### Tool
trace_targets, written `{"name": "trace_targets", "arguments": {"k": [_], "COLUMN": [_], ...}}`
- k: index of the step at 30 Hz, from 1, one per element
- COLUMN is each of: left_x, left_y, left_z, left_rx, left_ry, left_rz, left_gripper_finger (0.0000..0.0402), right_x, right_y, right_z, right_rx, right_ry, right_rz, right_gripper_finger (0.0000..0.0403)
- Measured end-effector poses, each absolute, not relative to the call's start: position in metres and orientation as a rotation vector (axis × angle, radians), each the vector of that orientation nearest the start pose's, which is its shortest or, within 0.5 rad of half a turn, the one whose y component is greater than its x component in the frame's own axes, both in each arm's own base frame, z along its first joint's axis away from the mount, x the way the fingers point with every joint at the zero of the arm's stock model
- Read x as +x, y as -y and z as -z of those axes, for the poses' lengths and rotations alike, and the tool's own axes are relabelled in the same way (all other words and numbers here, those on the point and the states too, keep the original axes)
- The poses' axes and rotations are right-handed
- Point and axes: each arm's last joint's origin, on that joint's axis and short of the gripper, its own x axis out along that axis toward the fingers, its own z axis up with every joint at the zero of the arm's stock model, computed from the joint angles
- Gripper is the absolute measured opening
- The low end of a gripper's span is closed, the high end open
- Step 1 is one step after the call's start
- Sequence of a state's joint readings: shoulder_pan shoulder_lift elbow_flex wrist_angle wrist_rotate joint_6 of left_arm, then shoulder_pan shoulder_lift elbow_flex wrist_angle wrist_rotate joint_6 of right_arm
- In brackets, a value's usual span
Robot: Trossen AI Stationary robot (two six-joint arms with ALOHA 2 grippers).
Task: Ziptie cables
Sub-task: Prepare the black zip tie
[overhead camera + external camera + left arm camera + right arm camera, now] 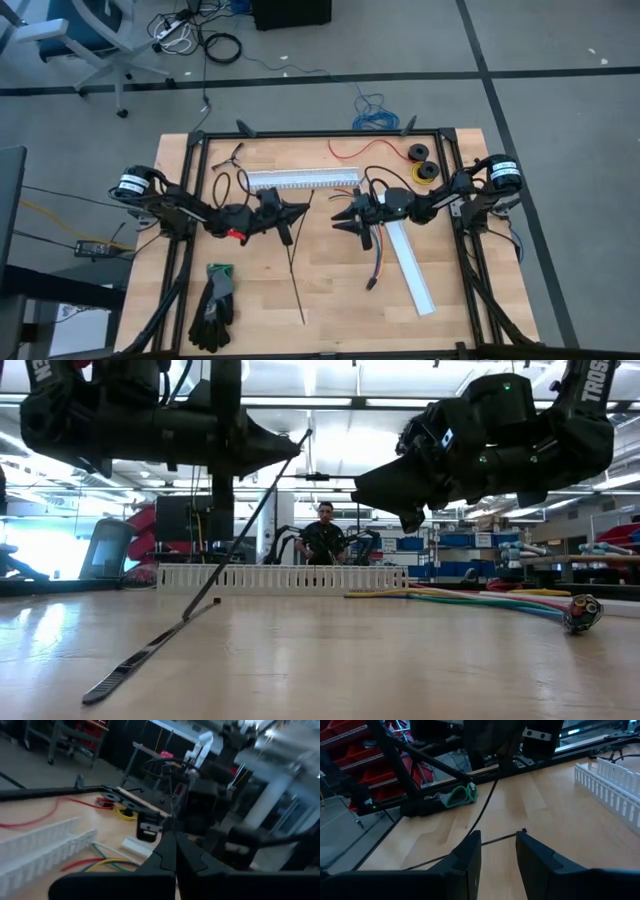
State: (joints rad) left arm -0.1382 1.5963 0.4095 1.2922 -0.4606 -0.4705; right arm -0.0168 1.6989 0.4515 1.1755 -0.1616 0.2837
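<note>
We judge the cables (377,262), lower right of centre on the worktop (330,300), light and floppy; grip mid-bundle. Right end effector (340,219) apart, empty; left end effector (300,208) together.

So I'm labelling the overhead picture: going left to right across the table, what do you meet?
Black and green gloves → left gripper, shut on a long black zip tie → right gripper, jaws apart and empty → cables → white channel strip.
</note>
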Motion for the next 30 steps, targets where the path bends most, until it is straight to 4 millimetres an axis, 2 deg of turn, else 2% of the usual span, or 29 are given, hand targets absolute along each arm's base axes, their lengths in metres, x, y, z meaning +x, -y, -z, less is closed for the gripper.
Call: {"name": "trace_targets", "arguments": {"k": [7,17,21,26,30], "left_x": [0.267,0.268,0.267,0.267,0.268], "left_y": [0.009,-0.008,-0.013,-0.022,-0.024], "left_z": [-0.175,-0.173,-0.173,-0.17,-0.167], "left_rx": [-0.786,-0.88,-0.881,-0.897,-0.885], "left_ry": [0.26,0.274,0.283,0.263,0.22], "left_rz": [-0.31,-0.312,-0.331,-0.355,-0.344], "left_gripper_finger": [0.0,0.0,0.0001,0.0001,0.0], "right_x": [0.285,0.285,0.287,0.299,0.308], "right_y": [0.003,0.003,0.002,-0.006,-0.011], "right_z": [-0.145,-0.145,-0.147,-0.157,-0.161], "right_rx": [0.295,0.274,0.111,-0.134,-0.186], "right_ry": [-0.09,-0.089,-0.069,-0.042,-0.078], "right_rz": [-0.128,-0.131,-0.143,-0.125,-0.073], "right_gripper_finger": [0.011,0.011,0.011,0.011,0.011]}}
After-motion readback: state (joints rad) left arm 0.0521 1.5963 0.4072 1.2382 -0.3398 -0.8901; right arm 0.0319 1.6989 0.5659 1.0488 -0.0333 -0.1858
